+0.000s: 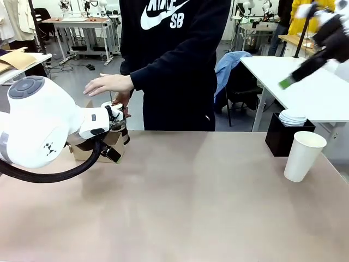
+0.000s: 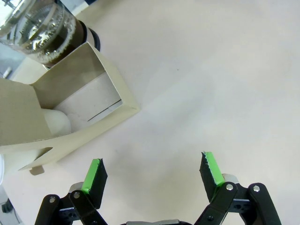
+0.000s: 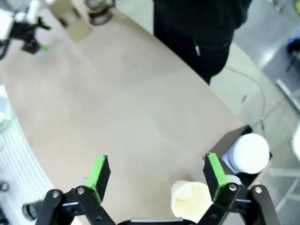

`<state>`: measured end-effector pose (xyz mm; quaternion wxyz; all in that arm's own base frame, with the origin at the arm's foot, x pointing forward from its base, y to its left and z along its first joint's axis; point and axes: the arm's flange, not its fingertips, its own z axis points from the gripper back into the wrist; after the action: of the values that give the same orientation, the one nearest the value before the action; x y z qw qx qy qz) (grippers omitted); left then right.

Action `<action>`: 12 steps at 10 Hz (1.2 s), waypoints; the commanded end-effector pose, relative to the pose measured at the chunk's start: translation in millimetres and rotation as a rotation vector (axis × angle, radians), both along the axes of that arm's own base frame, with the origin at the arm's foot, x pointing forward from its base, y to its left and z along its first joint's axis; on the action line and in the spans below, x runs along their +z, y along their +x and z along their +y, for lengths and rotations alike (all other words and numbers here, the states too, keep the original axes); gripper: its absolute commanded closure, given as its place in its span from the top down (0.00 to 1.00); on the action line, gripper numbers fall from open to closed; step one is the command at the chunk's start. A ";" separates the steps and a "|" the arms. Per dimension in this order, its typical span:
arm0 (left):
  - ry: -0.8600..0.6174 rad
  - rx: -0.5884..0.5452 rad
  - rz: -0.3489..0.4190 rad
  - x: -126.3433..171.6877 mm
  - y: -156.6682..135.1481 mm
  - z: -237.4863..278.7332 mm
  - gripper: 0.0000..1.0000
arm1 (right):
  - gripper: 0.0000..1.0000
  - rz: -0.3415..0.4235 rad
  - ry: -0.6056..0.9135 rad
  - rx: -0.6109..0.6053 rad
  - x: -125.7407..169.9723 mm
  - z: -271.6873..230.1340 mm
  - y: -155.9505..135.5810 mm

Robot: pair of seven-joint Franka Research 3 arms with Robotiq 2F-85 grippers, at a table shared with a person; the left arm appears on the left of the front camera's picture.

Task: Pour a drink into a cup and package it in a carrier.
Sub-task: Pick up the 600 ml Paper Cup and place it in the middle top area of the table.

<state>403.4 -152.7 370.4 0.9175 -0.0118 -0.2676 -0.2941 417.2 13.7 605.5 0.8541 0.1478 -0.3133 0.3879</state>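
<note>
The tall white paper cup (image 1: 303,156) stands uncovered at the table's right side; in the right wrist view the cup (image 3: 190,200) lies just below my open right gripper (image 3: 154,172). From the front, that right gripper (image 1: 286,83) hangs high above the right end. The brown cardboard carrier (image 1: 97,146) sits at the far left, and my left gripper (image 1: 112,154) hovers beside it. My left gripper (image 2: 152,171) is open over bare table, close to the carrier (image 2: 70,117). A glass carafe of dark drink (image 2: 40,33) stands behind the carrier, with the person's hands (image 1: 109,84) at it.
A black square box (image 1: 281,139) holding a stack of white lids (image 1: 293,117) stands behind the cup. The person stands at the far edge in the middle. The bare tabletop (image 1: 191,191) stretches between carrier and cup.
</note>
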 end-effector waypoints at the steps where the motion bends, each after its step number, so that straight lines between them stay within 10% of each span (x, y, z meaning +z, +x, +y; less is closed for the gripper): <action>1: -0.001 0.000 0.000 -0.1 0.0 0.4 1.00 | 1.00 -0.017 0.100 0.141 -13.0 -73.5 12.0; 7: -0.001 0.000 0.000 -0.1 0.0 0.4 1.00 | 1.00 -0.148 0.455 0.303 -151.2 -218.8 6.2; 12: -0.001 0.000 0.000 -0.1 0.0 0.4 1.00 | 1.00 -0.170 0.377 0.237 -120.2 -205.5 -13.6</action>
<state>403.2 -153.3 370.3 0.9173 -0.0113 -0.2674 -0.2949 405.7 -194.0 482.3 0.7269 0.3017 -0.4264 0.4458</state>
